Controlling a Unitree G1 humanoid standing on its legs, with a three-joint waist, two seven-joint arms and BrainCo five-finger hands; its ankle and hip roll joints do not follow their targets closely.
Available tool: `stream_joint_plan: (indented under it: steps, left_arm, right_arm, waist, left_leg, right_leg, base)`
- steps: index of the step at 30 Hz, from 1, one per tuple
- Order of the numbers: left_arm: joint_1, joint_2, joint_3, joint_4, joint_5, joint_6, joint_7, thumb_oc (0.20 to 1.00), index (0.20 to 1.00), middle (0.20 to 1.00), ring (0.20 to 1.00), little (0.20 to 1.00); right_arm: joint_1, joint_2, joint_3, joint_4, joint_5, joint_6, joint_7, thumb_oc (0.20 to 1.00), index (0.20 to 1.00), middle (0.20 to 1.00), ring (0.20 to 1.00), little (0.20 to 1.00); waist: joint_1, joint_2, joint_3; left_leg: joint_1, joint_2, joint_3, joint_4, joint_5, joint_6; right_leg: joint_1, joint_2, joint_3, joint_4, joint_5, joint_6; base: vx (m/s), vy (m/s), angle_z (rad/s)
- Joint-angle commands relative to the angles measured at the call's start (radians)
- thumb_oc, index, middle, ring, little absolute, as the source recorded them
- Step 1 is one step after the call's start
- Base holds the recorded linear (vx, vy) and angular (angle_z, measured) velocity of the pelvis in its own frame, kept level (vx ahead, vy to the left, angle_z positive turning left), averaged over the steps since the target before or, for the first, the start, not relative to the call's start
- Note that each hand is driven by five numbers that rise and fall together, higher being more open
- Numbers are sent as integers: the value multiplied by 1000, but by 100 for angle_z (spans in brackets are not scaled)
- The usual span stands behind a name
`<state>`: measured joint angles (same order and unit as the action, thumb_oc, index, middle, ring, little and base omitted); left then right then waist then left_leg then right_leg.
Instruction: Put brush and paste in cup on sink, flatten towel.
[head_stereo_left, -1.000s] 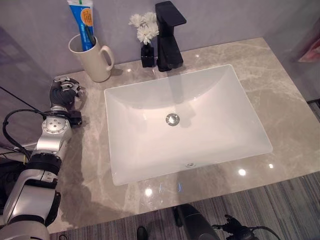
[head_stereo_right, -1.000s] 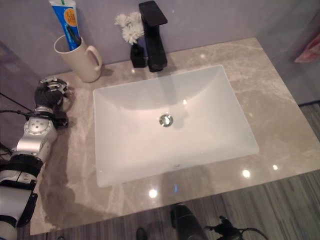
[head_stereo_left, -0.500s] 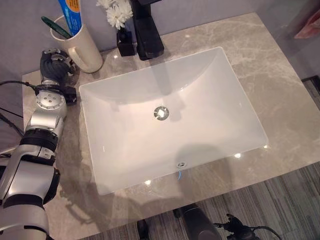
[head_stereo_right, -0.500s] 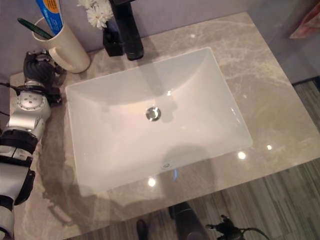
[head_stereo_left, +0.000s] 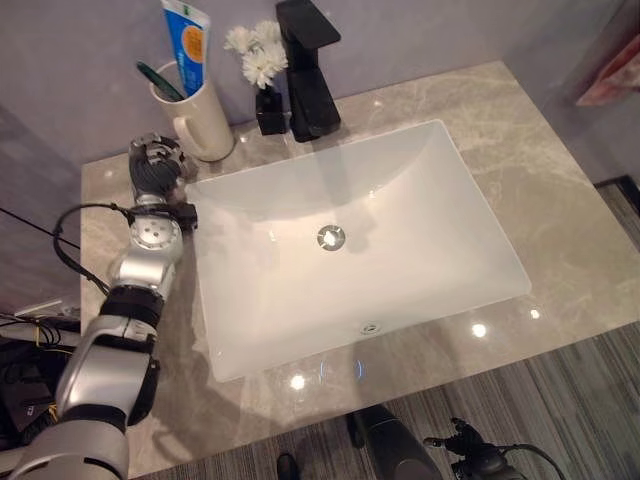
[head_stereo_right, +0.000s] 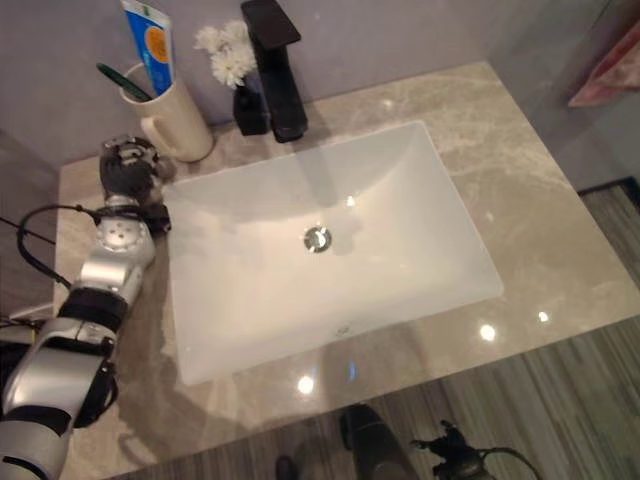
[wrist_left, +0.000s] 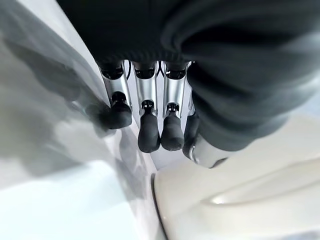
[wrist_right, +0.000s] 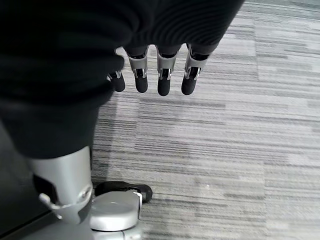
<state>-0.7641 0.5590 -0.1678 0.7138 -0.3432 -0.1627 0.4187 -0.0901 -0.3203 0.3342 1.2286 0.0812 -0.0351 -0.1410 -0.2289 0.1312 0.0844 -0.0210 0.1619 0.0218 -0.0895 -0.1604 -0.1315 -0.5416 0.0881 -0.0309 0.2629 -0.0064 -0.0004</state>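
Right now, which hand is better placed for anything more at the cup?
Probably the left hand: it rests on the counter beside the cup, which holds brush and paste. The right hand hangs over floor.

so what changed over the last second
The left hand edged across the counter toward the sink corner, nearly closed beside the cup, holding nothing. The toothbrush now leans left instead of standing against the toothpaste. The cup turned and moved closer to the flowers; faucet and flowers stayed put; the rest is camera shift.
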Motion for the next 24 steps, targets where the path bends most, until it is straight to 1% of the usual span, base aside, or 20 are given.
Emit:
stream_joint_plan:
  steps: [1, 3, 4, 5, 6, 7, 8, 9, 11, 12, 13, 16, 17, 18, 19, 21, 22, 24]
  left_arm:
    - [161, -48, 36, -137, 58, -30, 35, 200, 200, 200, 200, 200]
    - [250, -70, 71, -235, 77, -44, 22, 200, 200, 200, 200, 200]
    - [396, -78, 137, -421, 69, -86, -18, 200, 200, 200, 200, 200]
    - [500, -82, 192, -541, 93, -110, -42, 200, 200, 200, 200, 200]
    - [583, -86, 226, -612, 90, -129, -81, 200, 200, 200, 200, 200]
    - [634, -92, 246, -666, 97, -141, -92, 200, 200, 200, 200, 200]
    - [639, -92, 248, -670, 98, -139, -93, 200, 200, 200, 200, 200]
    - [710, -86, 297, -703, 81, -146, -125, 200, 200, 200, 200, 200]
    - [771, -65, 325, -737, 112, -150, -152, 200, 200, 200, 200, 200]
    - [771, -65, 325, -737, 112, -150, -152, 200, 200, 200, 200, 200]
    - [800, -52, 340, -752, 122, -151, -165, 200, 200, 200, 200, 200]
    - [821, -23, 366, -768, 147, -161, -167, 200, 200, 200, 200, 200]
    - [819, -17, 363, -782, 155, -165, -167, 200, 200, 200, 200, 200]
    - [820, -17, 363, -782, 155, -165, -167, 200, 200, 200, 200, 200]
    - [820, -7, 360, -798, 161, -173, -172, 200, 200, 200, 200, 200]
    - [814, -1, 344, -822, 162, -177, -180, 200, 200, 200, 200, 200]
    - [814, -1, 344, -822, 162, -177, -180, 200, 200, 200, 200, 200]
    - [809, 5, 325, -832, 156, -181, -193, 200, 200, 200, 200, 200]
  right_arm:
    - [32, 2, -18, 42, -39, 10, -10, 1000, 1000, 1000, 1000, 1000]
    - [42, 5, -30, 52, -52, 11, -1, 1000, 1000, 1000, 1000, 1000]
    - [56, 6, -54, 62, -67, 15, 13, 1000, 1000, 1000, 1000, 1000]
    - [64, 14, -76, 69, -61, 14, 18, 1000, 1000, 1000, 1000, 1000]
    - [70, 23, -86, 79, -71, 18, 32, 1000, 1000, 1000, 1000, 1000]
    - [74, 27, -88, 82, -83, 17, 33, 1000, 1000, 1000, 1000, 1000]
    - [76, 27, -87, 82, -83, 17, 33, 1000, 1000, 1000, 1000, 1000]
    - [80, 34, -93, 82, -89, 18, 42, 1000, 1000, 1000, 1000, 1000]
    - [103, 42, -108, 84, -93, 18, 59, 1000, 1000, 1000, 1000, 1000]
    - [103, 43, -108, 84, -93, 18, 59, 1000, 1000, 1000, 1000, 1000]
    - [117, 52, -103, 74, -106, 17, 65, 1000, 1000, 1000, 1000, 1000]
    - [138, 65, -75, 36, -140, 11, 72, 1000, 1000, 1000, 1000, 1000]
    - [145, 65, -72, 31, -147, 11, 73, 1000, 1000, 1000, 1000, 1000]
    - [146, 66, -72, 30, -147, 11, 73, 1000, 1000, 1000, 1000, 1000]
    - [153, 67, -77, 21, -141, 7, 71, 1000, 1000, 1000, 1000, 1000]
    - [162, 69, -78, -13, -134, 0, 67, 1000, 1000, 1000, 1000, 1000]
    - [163, 69, -78, -14, -134, 1, 67, 1000, 1000, 1000, 1000, 1000]
    - [173, 66, -62, -60, -140, -9, 67, 1000, 1000, 1000, 1000, 1000]
  waist:
    - [22, -51, -11]
    - [34, -65, -18]
    - [59, -83, -28]
    - [75, -98, -33]
    - [90, -118, -33]
    - [101, -127, -33]
    - [103, -121, -34]
    - [117, -140, -32]
    - [126, -156, -36]
    - [126, -156, -35]
    - [135, -169, -38]
    - [140, -189, -35]
    - [141, -195, -35]
    - [141, -196, -33]
    - [143, -209, -30]
    - [137, -222, -24]
    - [138, -223, -23]
    - [131, -235, -6]
  left_leg:
    - [206, -104, -20, 2, 59, 67]
    - [226, -114, -29, 2, 51, 76]
    - [248, -129, -46, 2, 47, 93]
    - [267, -147, -62, 2, 28, 110]
    - [276, -168, -75, 2, 31, 122]
    - [280, -178, -88, 12, 23, 132]
    - [284, -172, -86, 13, 14, 134]
    - [280, -199, -101, 36, 0, 147]
    - [293, -218, -112, 56, -25, 160]
    - [293, -218, -112, 57, -25, 160]
    - [302, -235, -117, 79, -45, 167]
    - [314, -265, -122, 118, -73, 178]
    - [316, -276, -122, 130, -79, 182]
    - [316, -277, -122, 132, -80, 182]
    - [315, -298, -122, 156, -95, 190]
    - [314, -320, -117, 179, -108, 197]
    - [314, -321, -116, 181, -109, 198]
    - [310, -338, -104, 195, -113, 205]
  right_leg:
    - [-7, -46, -22, -75, 170, 85]
    - [27, -50, -12, -92, 180, 89]
    - [62, -55, 6, -115, 203, 97]
    - [87, -67, 21, -129, 219, 108]
    - [104, -83, 37, -142, 248, 116]
    - [112, -88, 49, -148, 258, 124]
    - [116, -82, 48, -146, 250, 126]
    - [127, -102, 59, -151, 267, 133]
    - [152, -119, 69, -155, 274, 143]
    - [153, -119, 69, -155, 274, 143]
    - [174, -133, 72, -159, 281, 149]
    - [204, -153, 83, -165, 308, 162]
    - [210, -161, 88, -167, 322, 170]
    - [212, -162, 89, -168, 323, 170]
    - [224, -179, 100, -176, 349, 181]
    - [232, -192, 119, -186, 372, 192]
    - [233, -192, 120, -186, 373, 192]
    - [238, -202, 130, -190, 393, 198]
  base:
    - [-2, 32, 1]
    - [-23, 72, 3]
    - [-75, 152, 6]
    - [-156, 164, -10]
    - [-145, 123, -18]
    - [-82, 71, -17]
    - [-84, 63, 11]
    - [-84, 71, 8]
    - [-82, 75, -6]
    - [-38, 76, 7]
    - [-51, 79, 32]
    - [-82, 92, 18]
    - [-60, 69, 4]
    - [-85, 86, 5]
    - [-90, 86, 0]
    - [-84, 98, -8]
    - [-48, 62, -8]
    - [-104, 65, -22]
